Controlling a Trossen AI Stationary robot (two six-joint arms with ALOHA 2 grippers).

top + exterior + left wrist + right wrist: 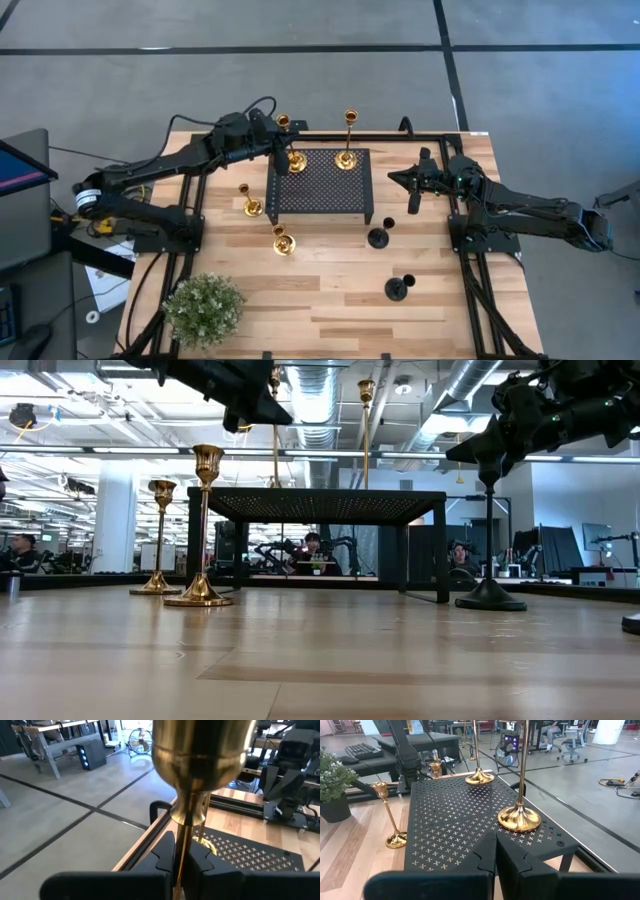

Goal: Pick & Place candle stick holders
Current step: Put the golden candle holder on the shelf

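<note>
Two tall slim gold holders stand with their round bases on the black perforated stand (320, 185): one at its far left (297, 160), one further right (347, 158). My left gripper (279, 141) is shut on the left one's stem, just under its cup (200, 750). Two short gold holders (250, 205) (283, 241) stand on the table, one left of the stand, the other in front of its near left corner. Two short black holders (378, 237) (397, 289) stand at the near right. My right gripper (395, 178) hovers shut and empty beside the stand's right edge. My left gripper pinches the tall holder's thin stem (183, 832) between its two fingers, a little below the cup. The fingers come level from the table's left side and lie across the stem. The holder stands upright, its base (479, 777) on the stand's top.
A green potted plant (205, 310) sits at the near left corner. The black table frame rails (470, 260) run along both sides. Bare wood lies between the stand and the near edge.
</note>
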